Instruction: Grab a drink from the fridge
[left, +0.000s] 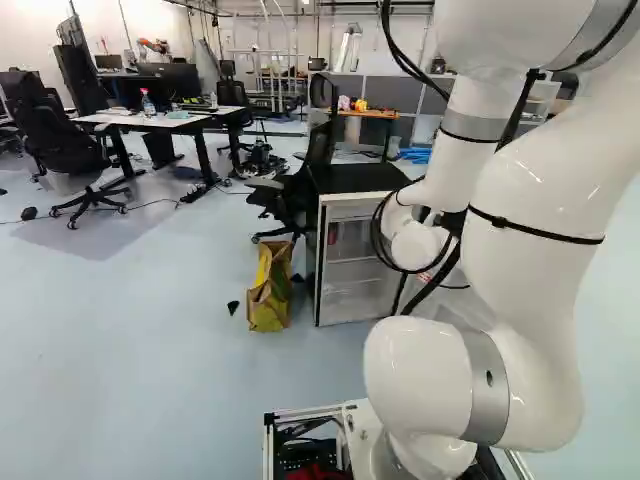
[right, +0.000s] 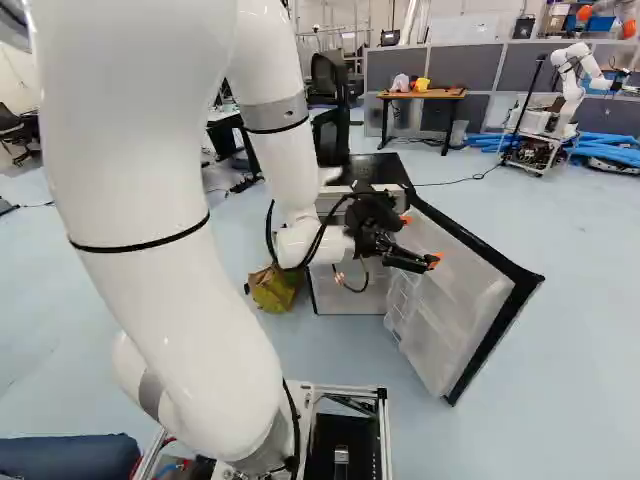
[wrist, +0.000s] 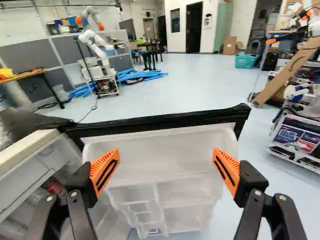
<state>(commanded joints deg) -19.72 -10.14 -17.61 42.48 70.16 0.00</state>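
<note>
Small red item (wrist: 55, 188): is sitting inside the fridge, behind the front opening, on its left side; I'm taking it for the likely drink, though I can't tell its shape or long axis.
Pale, clear-fronted shelving (left: 350, 268): is surrounding that item.
White-sided fridge with a black top (left: 358, 179): is standing ahead of my base, opening towards the near side.
White door with black edging (right: 455, 270): is hanging wide open to the right, its clear bins turned towards the fridge's inside.
Black two-fingered gripper with orange pads (wrist: 166, 152): is hovering by the door, fingers spread wide and holding nothing; the bins are showing between and beyond them.
White jointed arm (right: 280, 150): is reaching in from the near side, the only one I'm working with.
Bearing: the red item is lying left and far of the gripper, seemingly lower, while the fingers are aiming right, at the door. I'm judging that the next move is needing a left turn into the opening, keeping the knuckles off door and frame.
</note>
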